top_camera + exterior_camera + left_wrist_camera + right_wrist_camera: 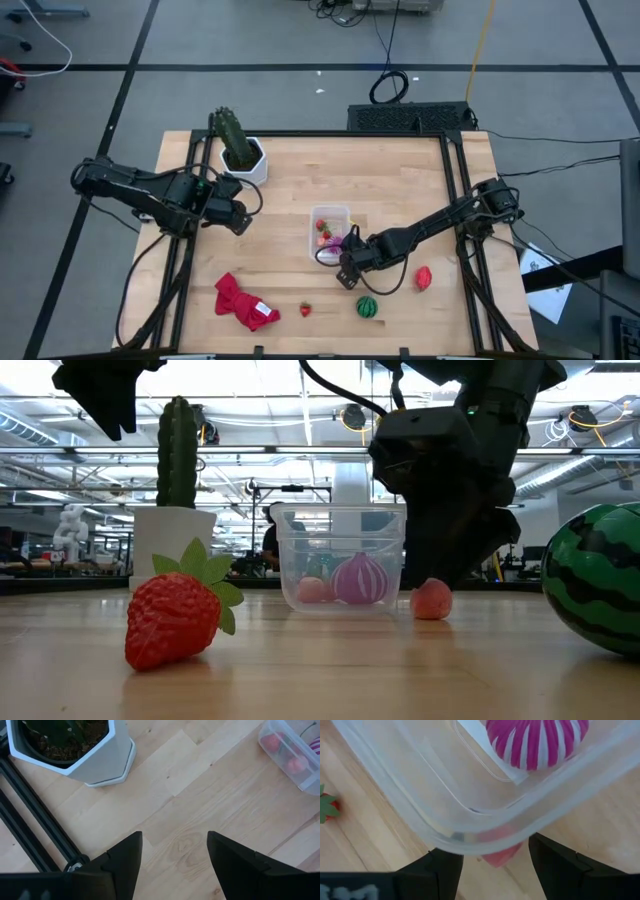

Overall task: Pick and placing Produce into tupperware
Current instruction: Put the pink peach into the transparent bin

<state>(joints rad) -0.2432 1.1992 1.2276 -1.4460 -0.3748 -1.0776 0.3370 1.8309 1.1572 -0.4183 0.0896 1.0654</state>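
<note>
Overhead and low views share tupperware point(330, 226); wrist cameras seemingly close.

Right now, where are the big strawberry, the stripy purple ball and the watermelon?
strawberry point(172, 620): low view, middle of its red body.
purple ball point(360, 580): low view, its striped side, inside the tub.
watermelon point(598, 580): low view, its green striped front.

Grey floor point(250, 90), cables (black), ceiling lights point(300, 375)

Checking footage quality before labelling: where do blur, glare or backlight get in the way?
Low view: bright windows backlight the right gripper into a silhouette. Right wrist view: the clear plastic rectangular tub's rim is close and blurred, smearing the small red piece behind it. High view: evenly lit.
</note>
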